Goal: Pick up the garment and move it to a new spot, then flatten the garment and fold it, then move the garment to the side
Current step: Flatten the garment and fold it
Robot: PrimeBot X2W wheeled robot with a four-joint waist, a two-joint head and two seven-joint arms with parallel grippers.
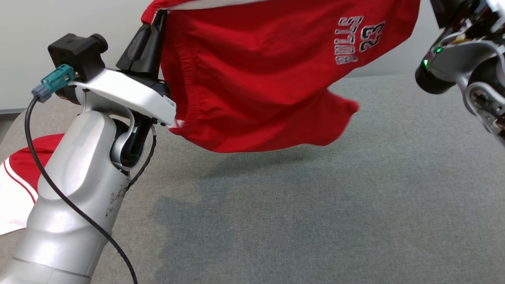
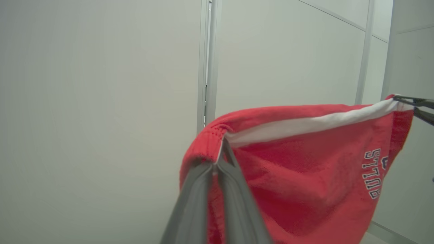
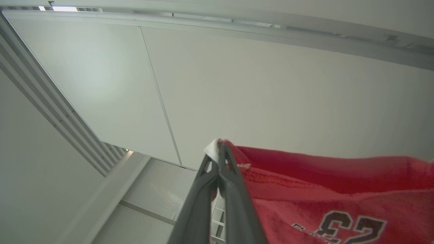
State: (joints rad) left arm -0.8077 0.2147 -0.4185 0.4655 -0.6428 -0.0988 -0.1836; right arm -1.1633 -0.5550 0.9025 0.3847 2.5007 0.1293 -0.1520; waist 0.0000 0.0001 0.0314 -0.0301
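Note:
The garment [image 1: 256, 71] is a pair of red shorts with white trim and a "BULLS 23" print, hanging stretched in the air above the grey table [image 1: 315, 205]. My left gripper [image 1: 161, 15] is shut on one upper corner, seen pinching the gathered waistband in the left wrist view [image 2: 220, 149]. My right gripper [image 3: 218, 149] is shut on the other, white-trimmed corner, and its fingers [image 2: 415, 106] also show at the right edge of the left wrist view. The garment's lower hem swings free above its shadow.
A second red and white cloth [image 1: 19, 185] lies on the table at the far left, partly behind my left forearm [image 1: 75, 189]. My right wrist housing [image 1: 457, 59] sits at the upper right. A pale wall runs behind the table.

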